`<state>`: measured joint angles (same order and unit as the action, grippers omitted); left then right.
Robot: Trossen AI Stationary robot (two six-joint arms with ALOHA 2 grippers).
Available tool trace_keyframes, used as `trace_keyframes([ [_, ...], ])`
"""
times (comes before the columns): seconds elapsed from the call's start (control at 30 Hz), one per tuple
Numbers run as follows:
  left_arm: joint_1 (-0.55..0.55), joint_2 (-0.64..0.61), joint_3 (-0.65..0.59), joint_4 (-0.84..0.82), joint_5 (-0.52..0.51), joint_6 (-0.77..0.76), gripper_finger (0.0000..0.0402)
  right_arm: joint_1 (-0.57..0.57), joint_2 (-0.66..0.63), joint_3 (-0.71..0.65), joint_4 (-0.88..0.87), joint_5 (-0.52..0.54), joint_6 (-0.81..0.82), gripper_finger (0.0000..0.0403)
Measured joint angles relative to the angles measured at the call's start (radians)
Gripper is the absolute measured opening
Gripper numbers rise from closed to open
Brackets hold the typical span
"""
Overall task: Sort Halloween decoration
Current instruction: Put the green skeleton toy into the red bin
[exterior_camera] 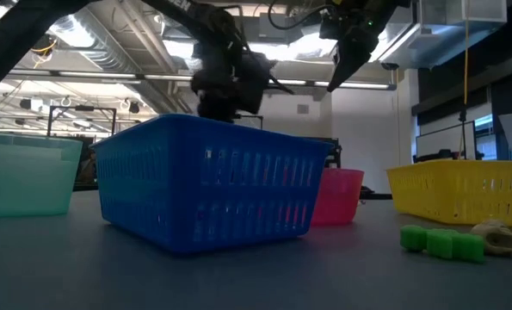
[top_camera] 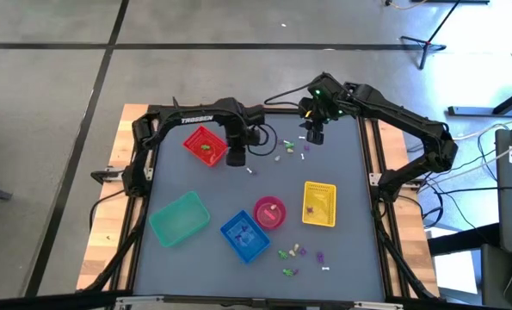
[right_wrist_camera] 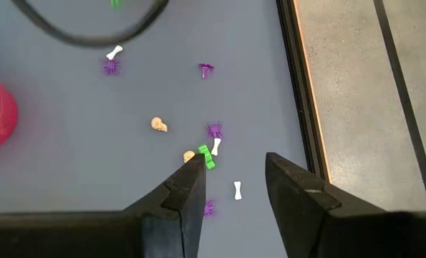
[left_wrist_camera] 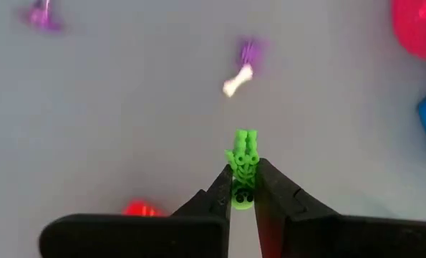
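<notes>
here the left gripper (left_wrist_camera: 243, 188) has its two dark fingers pinched onto a small green plastic skeleton trinket (left_wrist_camera: 243, 159), whose top sticks out past the fingertips; in the high view this gripper (top_camera: 236, 156) hangs just beside the red slotted plastic basket (top_camera: 193, 138), on the side facing the table's middle. the right gripper (right_wrist_camera: 233, 174) is raised over the far part of the table with its fingers spread and nothing between them (in the high view it sits at (top_camera: 314, 133), near the far right corner).

the red basket holds a few green bits (top_camera: 206, 148). the pink round bowl (top_camera: 269, 212) has small pieces in it, too small to name. the blue slotted basket (top_camera: 244, 235) shows a pale bit inside, and the yellow slotted basket (top_camera: 319, 204) a couple of small specks. the teal basket (top_camera: 179, 217) shows nothing i can make out.

that makes four baskets and one bowl. loose trinkets lie in two patches on the grey tabletop (top_camera: 195, 181): a far cluster (top_camera: 292, 147) under the right gripper, where the right wrist view shows about four purple spiky pieces, three white bones, two cream skulls and one green piece; and a near cluster (top_camera: 300, 255) of green and purple bits by the near edge.

the middle of the table between the red basket and the yellow one is mostly bare.
</notes>
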<state>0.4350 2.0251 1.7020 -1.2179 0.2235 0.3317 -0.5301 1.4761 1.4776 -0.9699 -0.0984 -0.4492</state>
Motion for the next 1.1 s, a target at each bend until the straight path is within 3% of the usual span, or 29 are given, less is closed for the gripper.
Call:
trace_keyframes([
  [0.2,0.056,-0.066,0.0,-0.081,-0.054,-0.01,0.0018,0.0,0.0,0.0,0.0,0.0,0.0,0.0143],
  [0.43,0.123,-0.082,-0.007,-0.225,-0.19,-0.045,0.0021,0.0,0.0,0.0,-0.006,0.0,-0.001,0.0143],
  [0.8,0.172,-0.081,-0.206,-0.244,-0.256,-0.067,0.0031,0.0,0.0,0.0,-0.055,0.0,-0.001,0.0143],
  [0.93,0.172,-0.081,-0.242,-0.241,-0.342,-0.093,0.0032,0.0,0.0,0.0,-0.044,0.0,-0.001,0.0143],
  [1.1,0.172,-0.081,-0.256,-0.229,-0.364,-0.101,0.0032,0.0,0.0,0.0,-0.023,0.0,-0.002,0.0143],
])
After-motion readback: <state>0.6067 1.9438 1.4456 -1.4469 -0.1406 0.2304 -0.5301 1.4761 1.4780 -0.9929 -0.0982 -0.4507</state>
